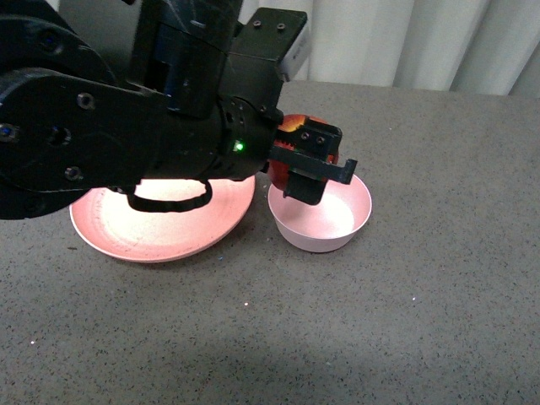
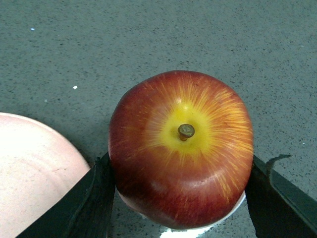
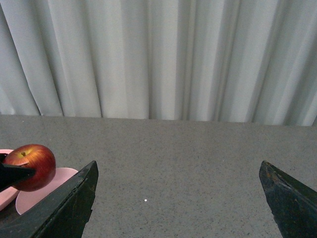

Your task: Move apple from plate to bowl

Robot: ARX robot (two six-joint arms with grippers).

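Note:
My left gripper (image 1: 314, 164) is shut on the dark-red apple (image 1: 294, 125) and holds it above the far-left rim of the small pale pink bowl (image 1: 337, 221). In the left wrist view the apple (image 2: 181, 148) sits stem up between the two black fingers (image 2: 94, 198), with a sliver of the bowl (image 2: 234, 210) below it. The wide salmon-pink plate (image 1: 160, 229) lies empty to the left of the bowl, partly hidden by my left arm. My right gripper (image 3: 178, 198) is open and empty, off to the side; its view shows the apple (image 3: 32, 166) over the bowl (image 3: 42, 194).
The grey speckled tabletop (image 1: 405, 321) stretches around the plate and bowl. A pale curtain (image 3: 158, 59) hangs behind the table's far edge. My bulky left arm (image 1: 101, 135) covers the back left of the front view.

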